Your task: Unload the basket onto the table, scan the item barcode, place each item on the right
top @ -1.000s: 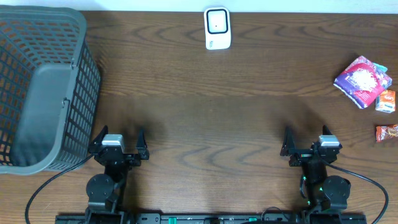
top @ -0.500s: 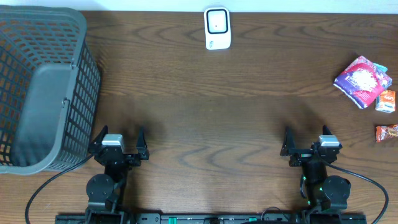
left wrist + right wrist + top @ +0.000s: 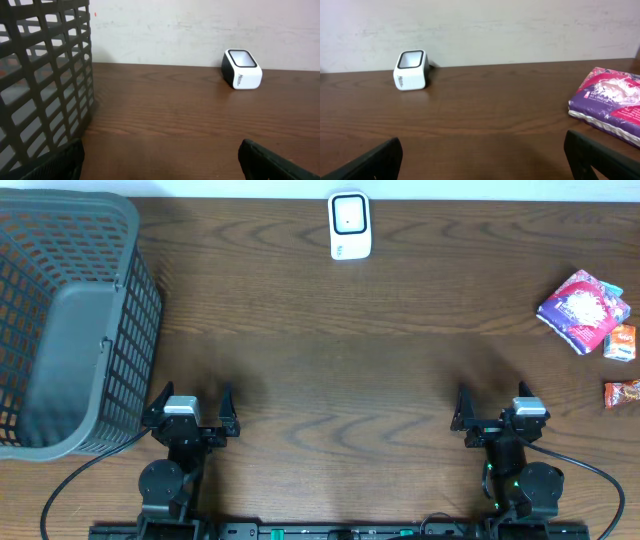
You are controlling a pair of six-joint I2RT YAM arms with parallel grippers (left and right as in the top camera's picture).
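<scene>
A white barcode scanner (image 3: 350,225) stands at the far middle of the table, also seen in the left wrist view (image 3: 242,69) and the right wrist view (image 3: 411,69). A purple and pink packet (image 3: 583,310) lies at the far right; the right wrist view shows the packet (image 3: 610,102) ahead and to the right. My left gripper (image 3: 193,398) is open near the front edge, with nothing between its fingers (image 3: 67,159). My right gripper (image 3: 498,405) is also open and empty at the front right, well short of the packet, its fingers (image 3: 592,155) spread wide.
A large grey mesh basket (image 3: 60,320) fills the left side, close beside my left gripper, and the basket wall (image 3: 45,75) shows on the left. Two small orange packets (image 3: 621,341) (image 3: 621,393) lie at the right edge. A pale wall runs behind the table.
</scene>
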